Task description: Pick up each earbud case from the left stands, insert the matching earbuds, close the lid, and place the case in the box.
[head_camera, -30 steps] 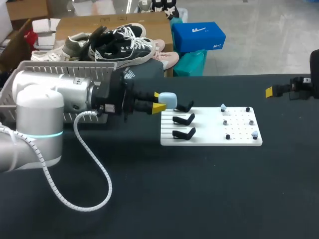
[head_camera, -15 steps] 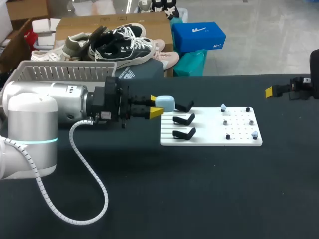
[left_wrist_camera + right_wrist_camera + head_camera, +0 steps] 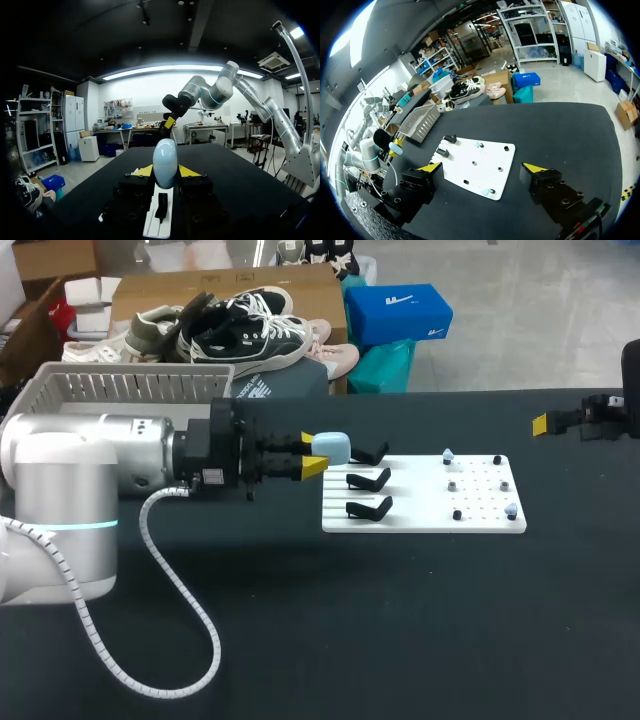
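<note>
While left gripper (image 3: 313,452) clamps pale-blue earbud case (image 3: 334,447) just left of far stand (image 3: 371,453), its arm sits further left than second ago; right gripper (image 3: 484,168) spread wide, unmoved.

Right gripper (image 3: 484,168), jaws wide apart, hovers far to the right of white board (image 3: 470,156).

We found the board (image 3: 420,520) mid-table, stands (image 3: 368,481) on its left half, earbuds (image 3: 448,454) on its right. The case (image 3: 333,447) sat between our left gripper (image 3: 318,448) fingers, just left of the rearmost stand, with the basket (image 3: 130,385) behind-left. Our right gripper (image 3: 542,424) hung far right.
</note>
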### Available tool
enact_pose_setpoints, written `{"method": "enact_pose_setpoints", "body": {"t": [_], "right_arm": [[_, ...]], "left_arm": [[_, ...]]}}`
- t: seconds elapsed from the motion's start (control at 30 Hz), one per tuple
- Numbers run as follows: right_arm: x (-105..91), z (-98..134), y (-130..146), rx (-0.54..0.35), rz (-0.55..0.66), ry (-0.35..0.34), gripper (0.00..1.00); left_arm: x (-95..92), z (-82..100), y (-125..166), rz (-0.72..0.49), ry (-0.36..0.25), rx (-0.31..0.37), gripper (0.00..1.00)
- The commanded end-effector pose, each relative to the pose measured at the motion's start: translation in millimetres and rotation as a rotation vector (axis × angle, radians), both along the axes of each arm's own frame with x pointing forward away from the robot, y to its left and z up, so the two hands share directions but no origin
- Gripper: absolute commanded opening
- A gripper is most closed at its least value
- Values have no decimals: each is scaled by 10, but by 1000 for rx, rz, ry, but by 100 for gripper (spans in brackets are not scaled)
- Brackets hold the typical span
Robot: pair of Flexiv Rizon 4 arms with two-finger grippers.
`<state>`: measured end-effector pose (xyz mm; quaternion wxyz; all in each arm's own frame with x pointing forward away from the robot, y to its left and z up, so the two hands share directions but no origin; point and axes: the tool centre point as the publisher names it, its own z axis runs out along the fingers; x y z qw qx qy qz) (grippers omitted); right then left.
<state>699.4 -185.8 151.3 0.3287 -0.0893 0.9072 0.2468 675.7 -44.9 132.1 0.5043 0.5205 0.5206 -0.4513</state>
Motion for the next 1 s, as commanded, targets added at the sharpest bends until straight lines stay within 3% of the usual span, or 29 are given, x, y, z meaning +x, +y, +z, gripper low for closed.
{"method": "enact_pose_setpoints", "body": {"t": [0.03,0.37,0.63,1.0], "right_arm": [[13,-12,-5,2,3,-1,100],[13,-12,-5,2,3,-1,100],[-237,28,147,-68,65,-16,100],[-547,148,594,-130,205,-26,100]], "left_arm": [[-48,-39,-80,6,8,-12,0],[-5,-124,-339,-55,-7,-2,0],[11,-295,-427,-81,6,18,0],[0,-340,-509,-102,-21,26,0]]}}
